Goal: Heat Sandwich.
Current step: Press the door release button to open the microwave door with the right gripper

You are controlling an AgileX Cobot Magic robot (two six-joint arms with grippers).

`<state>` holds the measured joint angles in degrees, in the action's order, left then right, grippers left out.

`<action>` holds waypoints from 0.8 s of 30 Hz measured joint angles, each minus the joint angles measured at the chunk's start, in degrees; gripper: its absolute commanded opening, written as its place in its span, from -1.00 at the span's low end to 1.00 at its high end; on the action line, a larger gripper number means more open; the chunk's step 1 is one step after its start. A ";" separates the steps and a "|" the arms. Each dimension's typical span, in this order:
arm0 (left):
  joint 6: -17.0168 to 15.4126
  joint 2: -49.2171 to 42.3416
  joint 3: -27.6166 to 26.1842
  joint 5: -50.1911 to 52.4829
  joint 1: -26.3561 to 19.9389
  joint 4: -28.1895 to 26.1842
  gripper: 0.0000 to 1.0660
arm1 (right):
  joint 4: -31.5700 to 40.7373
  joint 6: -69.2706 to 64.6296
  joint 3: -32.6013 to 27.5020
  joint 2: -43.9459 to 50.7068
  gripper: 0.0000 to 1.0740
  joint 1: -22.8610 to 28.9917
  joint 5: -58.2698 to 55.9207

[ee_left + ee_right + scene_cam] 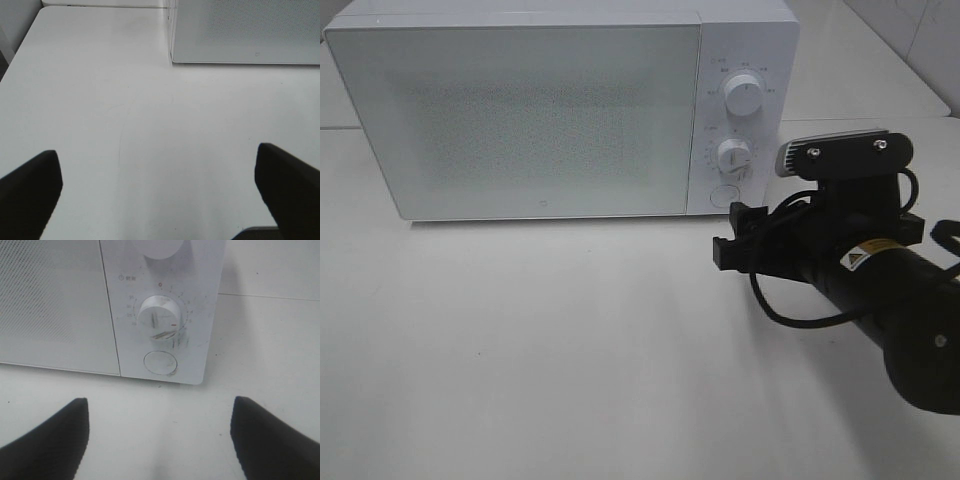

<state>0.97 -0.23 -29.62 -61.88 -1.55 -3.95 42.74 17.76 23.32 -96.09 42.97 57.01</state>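
1. Aims the right gripper (pixel 160 440), jaws apart and empty, at the microwave (pixel 520 110) panel, close before the lower dial (pixel 159 317) and round button (pixel 160 362); probably lined up to work a control.
2. Hangs the left gripper (pixel 157 195), spread wide and empty, over bare surface (pixel 100 100) near the microwave's front corner; probably parked out of the way.
3. Shows no sandwich anywhere; possibly behind the shut, frosted door (pixel 510 115), so heading and long axis cannot be told.
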 measured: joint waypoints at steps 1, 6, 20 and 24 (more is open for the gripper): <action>0.00 0.00 0.00 0.00 0.00 0.00 0.88 | 0.92 0.11 0.40 -0.57 0.41 0.63 0.00; 0.00 0.00 0.00 0.00 0.00 0.00 0.88 | 4.18 1.43 1.95 -2.92 0.41 2.92 0.00; 0.00 0.00 0.00 0.00 0.00 0.00 0.88 | 6.42 0.97 2.18 -3.32 0.41 3.67 0.00; 0.00 0.00 0.00 0.00 0.00 0.00 0.88 | 6.42 -1.09 2.18 -3.32 0.41 3.67 0.00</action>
<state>0.97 -0.23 -29.62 -61.88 -1.55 -3.95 49.16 16.67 25.50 -99.41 46.64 57.01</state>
